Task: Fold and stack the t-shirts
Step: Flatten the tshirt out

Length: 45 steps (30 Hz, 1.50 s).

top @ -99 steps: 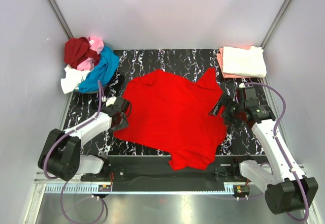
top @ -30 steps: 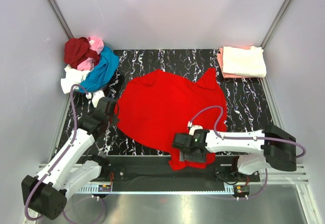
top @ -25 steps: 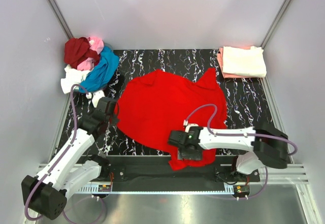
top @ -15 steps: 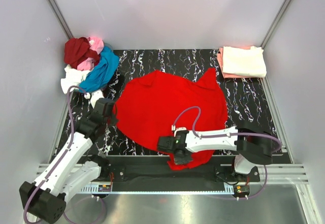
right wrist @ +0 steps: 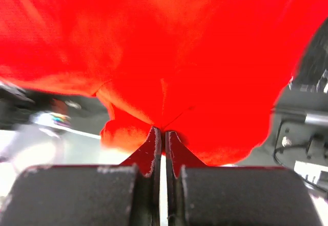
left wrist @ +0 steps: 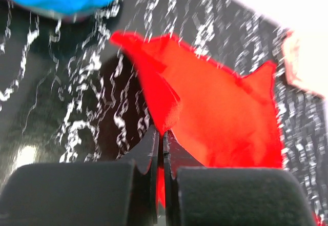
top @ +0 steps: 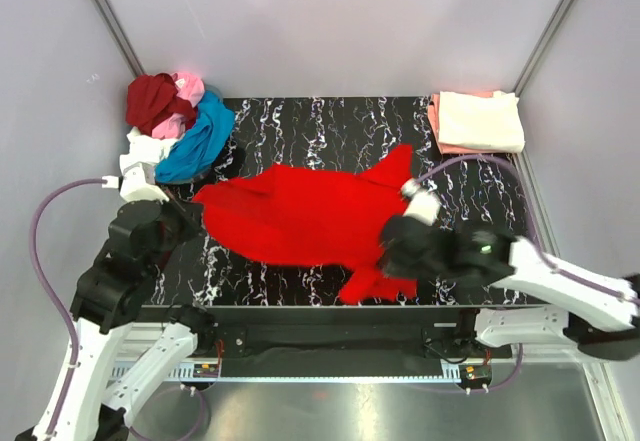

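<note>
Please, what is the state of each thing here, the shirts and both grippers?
bright red t-shirt: unfolded, stretched between both grippers.
left gripper: shut on the bright red t-shirt.
right gripper: shut on the bright red t-shirt.
pile of t-shirts: crumpled, unfolded, far left corner.
folded stack: cream on salmon, neatly folded, far right corner.

1 overhead, 2 close wrist views share the red t-shirt (top: 300, 221).

I can read no text, label, brand, number or sign in any of my views. The bright red soft cloth t-shirt (top: 300, 223) shows plain, and both wrist views are blurred.
</note>
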Each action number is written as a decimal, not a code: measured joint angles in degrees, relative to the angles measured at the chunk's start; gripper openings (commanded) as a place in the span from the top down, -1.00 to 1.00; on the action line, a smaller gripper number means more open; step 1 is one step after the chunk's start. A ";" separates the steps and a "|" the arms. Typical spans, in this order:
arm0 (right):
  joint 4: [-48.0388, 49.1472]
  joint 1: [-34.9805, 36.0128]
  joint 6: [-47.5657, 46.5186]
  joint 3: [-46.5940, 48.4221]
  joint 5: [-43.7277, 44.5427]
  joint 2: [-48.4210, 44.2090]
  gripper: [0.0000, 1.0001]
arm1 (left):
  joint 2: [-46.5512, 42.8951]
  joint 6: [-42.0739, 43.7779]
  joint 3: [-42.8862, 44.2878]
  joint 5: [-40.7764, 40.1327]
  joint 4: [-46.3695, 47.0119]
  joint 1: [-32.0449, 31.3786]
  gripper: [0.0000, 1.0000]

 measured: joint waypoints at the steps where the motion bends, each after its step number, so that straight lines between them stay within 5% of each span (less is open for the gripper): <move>1: -0.26 -2.36 -1.62 2.14 0.39 -1.84 1.00 | -0.46 0.20 1.05 0.04 0.07 0.00 1.00; 5: 1.29 -21.68 -11.91 3.87 -2.91 -3.54 0.66 | 1.07 0.44 -0.55 0.61 0.24 0.15 1.00; 6: 1.88 -26.45 -14.62 3.82 -4.33 -1.60 0.35 | 2.32 0.44 -1.73 0.92 0.31 0.13 1.00; 7: 2.99 -29.88 -17.31 3.85 -5.84 1.27 -0.33 | 4.04 0.46 -3.23 1.20 0.72 0.15 1.00; 9: 4.83 -35.89 -22.64 4.57 -8.83 8.92 -0.46 | 7.82 0.39 -5.53 1.60 1.38 0.15 1.00; 13: 9.11 -44.30 -30.64 9.51 -13.25 27.98 -0.55 | 18.45 0.37 -7.89 2.54 3.50 0.20 1.00; 16: 8.35 -45.94 -33.92 11.76 -13.62 32.00 -0.57 | 23.76 0.37 -9.64 3.56 5.70 0.24 1.00; 22: 6.71 -45.75 -35.36 12.28 -12.35 19.28 -0.46 | 23.56 0.31 -12.98 4.33 9.18 0.24 1.00; 28: 9.60 -45.70 -32.83 -7.41 -15.72 0.76 -0.27 | 23.45 0.28 -14.71 4.57 11.54 0.24 1.00; 35: 16.59 -45.68 -31.15 -22.21 -21.27 8.35 -0.24 | 22.14 0.31 -15.65 4.63 12.48 0.24 1.00; 45: 22.21 -42.25 -30.38 -21.57 -22.51 13.33 -0.21 | 22.32 0.33 -17.46 4.76 14.10 0.24 1.00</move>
